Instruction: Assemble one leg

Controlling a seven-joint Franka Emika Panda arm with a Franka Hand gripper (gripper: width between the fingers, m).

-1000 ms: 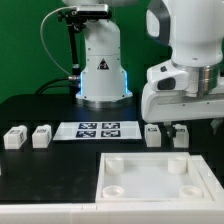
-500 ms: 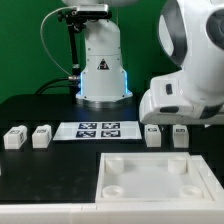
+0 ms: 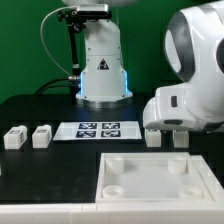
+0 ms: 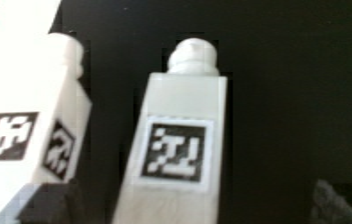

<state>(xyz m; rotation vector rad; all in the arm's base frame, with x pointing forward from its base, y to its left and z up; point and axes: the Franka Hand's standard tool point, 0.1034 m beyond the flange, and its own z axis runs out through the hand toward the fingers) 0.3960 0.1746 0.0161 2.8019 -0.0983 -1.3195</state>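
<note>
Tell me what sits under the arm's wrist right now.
Two pegs on the black table: one leg and a second leg, side by side, apart. The arm's white housing covers whatever lies behind them.

The black table (image 3: 60, 165) carried the marker board (image 3: 98, 129), lying flat. To the exterior view's left of the marker board lay the first leg (image 3: 14, 138) and the second leg (image 3: 41, 135), just beside each other. To the board's right in that view lay the third leg (image 3: 153, 136) and the fourth leg (image 3: 180, 139). The white tray-like piece (image 3: 150, 178) lay in front of the board, and the robot base (image 3: 103, 70) stood behind it.
</note>
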